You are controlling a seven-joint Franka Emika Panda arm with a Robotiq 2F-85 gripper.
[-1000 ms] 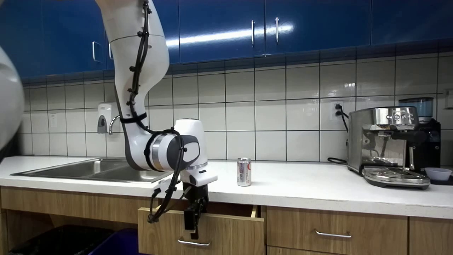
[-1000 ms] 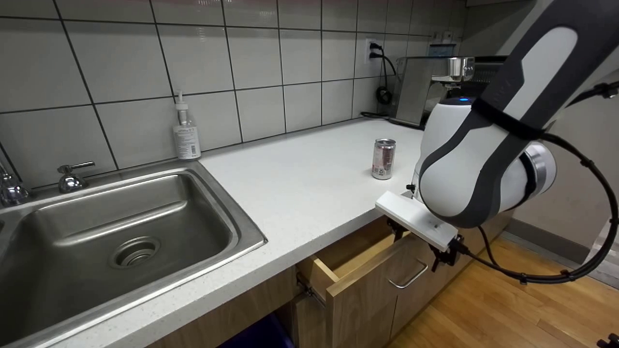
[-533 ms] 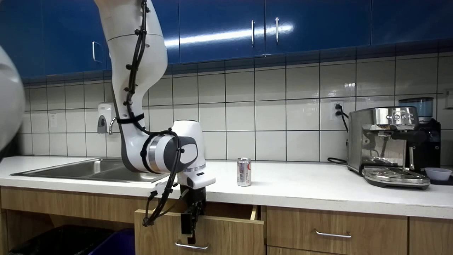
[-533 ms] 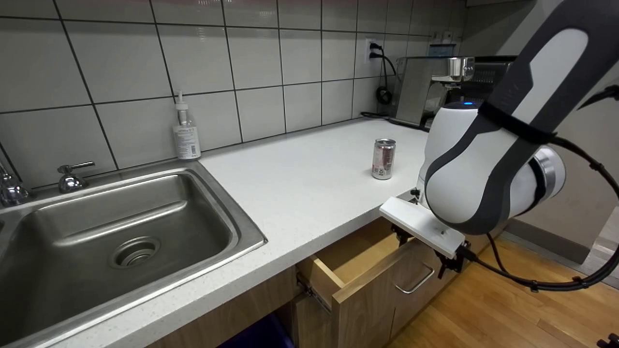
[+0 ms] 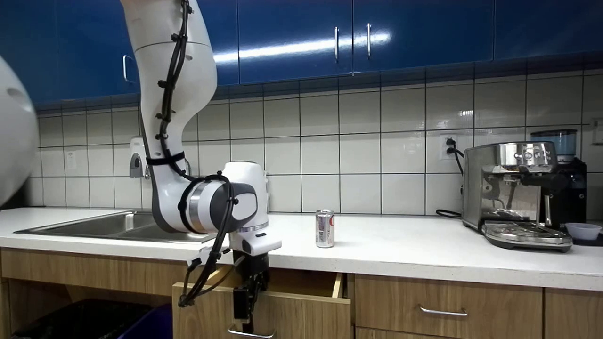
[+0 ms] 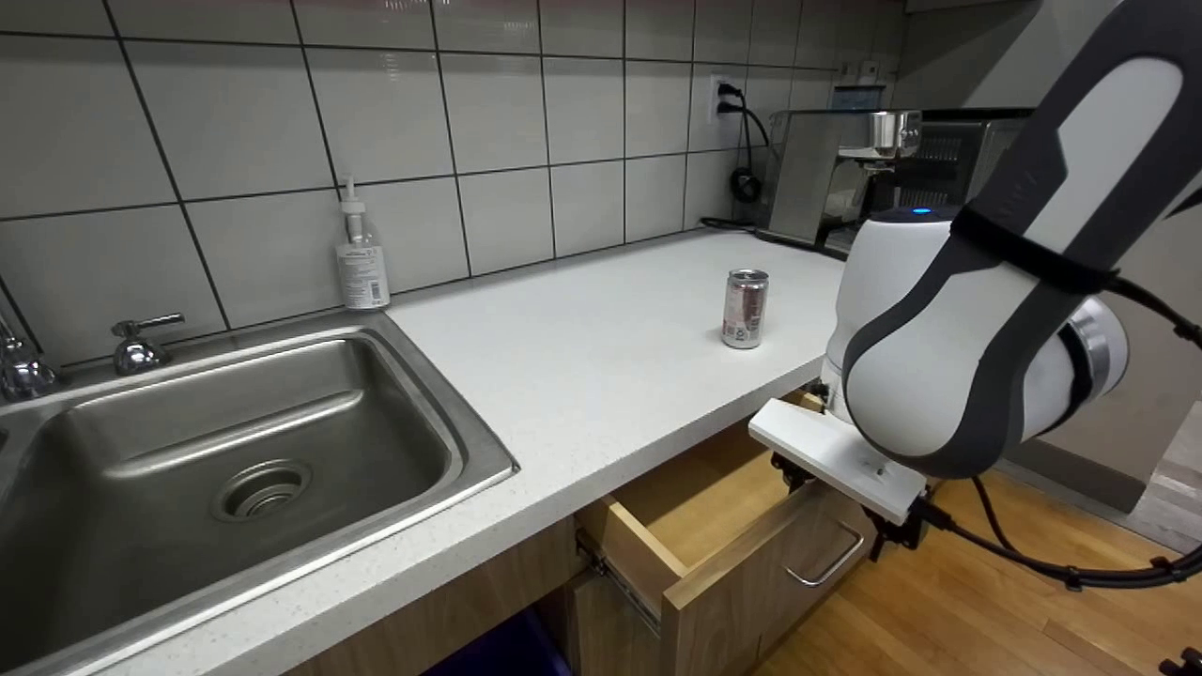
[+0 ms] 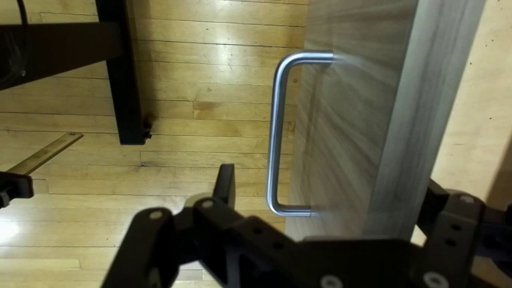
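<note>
Straddling the drawer front (image 7: 348, 132) near its handle (image 7: 275, 132), the end effector (image 7: 330, 186) has its jaws wide apart.

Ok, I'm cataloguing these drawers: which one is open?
The drawer straddled by the open gripper: it juts out, its inside showing, whereas the neighbouring drawer toward the coffee machine is shut.

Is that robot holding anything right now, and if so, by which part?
Nothing is gripped: the tool stands open astride the drawer front, one finger outside, the other inside. Whether the inner one touches it cannot be told.
</note>
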